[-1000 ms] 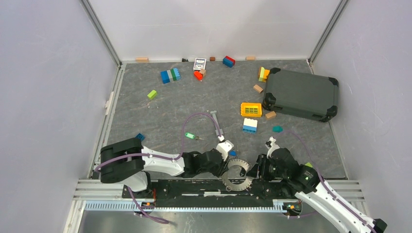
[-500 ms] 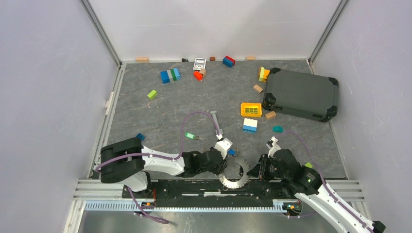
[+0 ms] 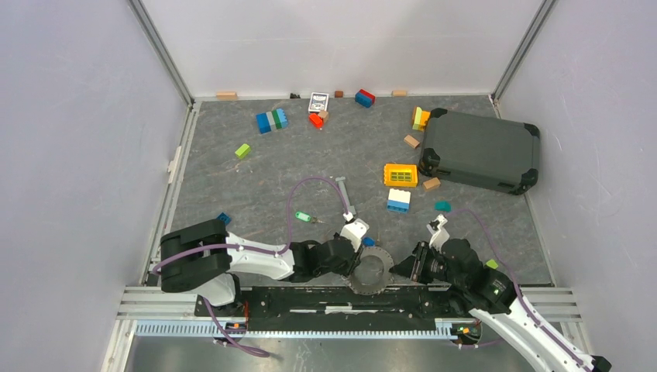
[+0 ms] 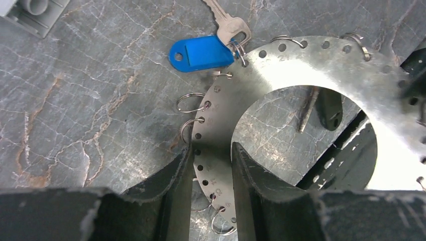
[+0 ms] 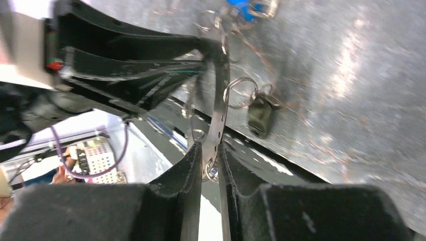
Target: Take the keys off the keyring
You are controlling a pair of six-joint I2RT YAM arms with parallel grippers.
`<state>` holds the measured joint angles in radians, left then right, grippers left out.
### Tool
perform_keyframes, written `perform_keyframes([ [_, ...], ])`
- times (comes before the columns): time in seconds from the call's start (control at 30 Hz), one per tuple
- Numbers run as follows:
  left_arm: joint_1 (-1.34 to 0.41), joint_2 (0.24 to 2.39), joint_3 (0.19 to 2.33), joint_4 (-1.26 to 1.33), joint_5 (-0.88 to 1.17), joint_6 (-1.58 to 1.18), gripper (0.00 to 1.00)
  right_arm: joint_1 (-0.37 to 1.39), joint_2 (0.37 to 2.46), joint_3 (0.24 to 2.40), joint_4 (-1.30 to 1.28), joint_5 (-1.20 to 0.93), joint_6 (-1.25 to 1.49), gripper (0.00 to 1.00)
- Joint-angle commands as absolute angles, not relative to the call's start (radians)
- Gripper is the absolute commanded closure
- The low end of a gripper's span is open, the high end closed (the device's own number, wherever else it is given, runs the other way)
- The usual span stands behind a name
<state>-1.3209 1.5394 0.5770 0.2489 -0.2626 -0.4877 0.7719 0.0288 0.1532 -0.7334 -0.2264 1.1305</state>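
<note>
The left claw (image 4: 211,168) grips the perforated steel plate (image 4: 301,63) at its 9 o'clock rim, the right claw (image 5: 210,153) pinching it narrowly at 3 o'clock.

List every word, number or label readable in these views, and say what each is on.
On the flat ring, left wrist view: tiny marks beside its holes, likely numbers, too small to read.
On the card box, top view: print too small to read.
On the blue tag: no text shows.
</note>
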Motion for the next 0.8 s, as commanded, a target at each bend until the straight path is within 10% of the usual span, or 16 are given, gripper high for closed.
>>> perform_keyframes([
  [0.0, -1.361, 1.595, 0.567, 0.289, -0.04, -0.544, 0.62, 0.773, 0.012, -0.059, -0.369, -0.226, 1.196, 0.78],
  [0.77, -1.359, 1.481, 0.571, 0.225, -0.118, -0.521, 0.62, 0.773, 0.306, 0.185, -0.554, -0.068, 0.853, 1.0],
])
